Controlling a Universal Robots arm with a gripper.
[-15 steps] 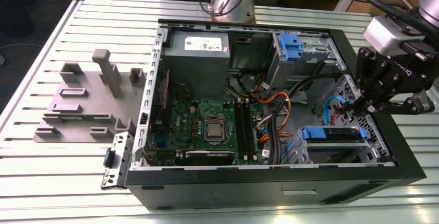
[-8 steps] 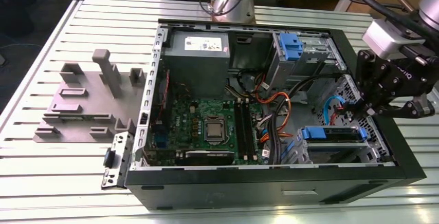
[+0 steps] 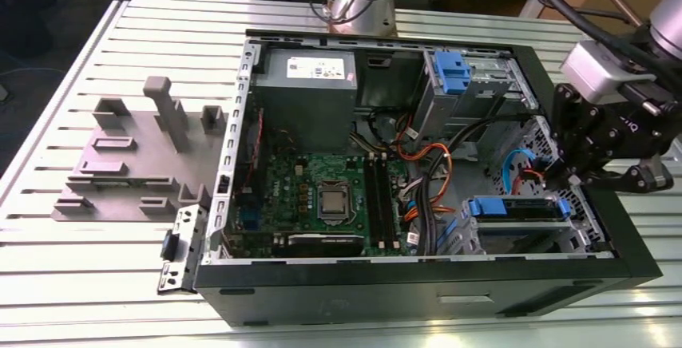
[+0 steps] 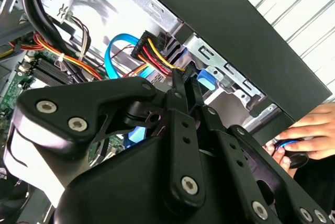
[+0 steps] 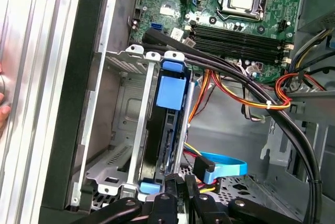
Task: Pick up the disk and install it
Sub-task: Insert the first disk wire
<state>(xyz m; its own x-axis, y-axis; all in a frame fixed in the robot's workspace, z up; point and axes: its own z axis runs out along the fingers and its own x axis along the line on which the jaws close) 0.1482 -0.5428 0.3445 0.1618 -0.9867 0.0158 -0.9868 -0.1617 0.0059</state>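
Disk seen edge-on, seated in the drive cage at the computer case's corner, lower end hidden by the gripper, fingers pressed together at its edge, grip not made out, cable bundle crossing nearby, a hand beyond the case wall.

Open black PC case on slatted metal table, just under gripper. Green motherboard w/ CPU lies deeper in case, away from gripper; grey PSU box beyond it. Orange/red/yellow cable bundle and blue SATA cable close by gripper. Grey plastic fixture well apart, outside case
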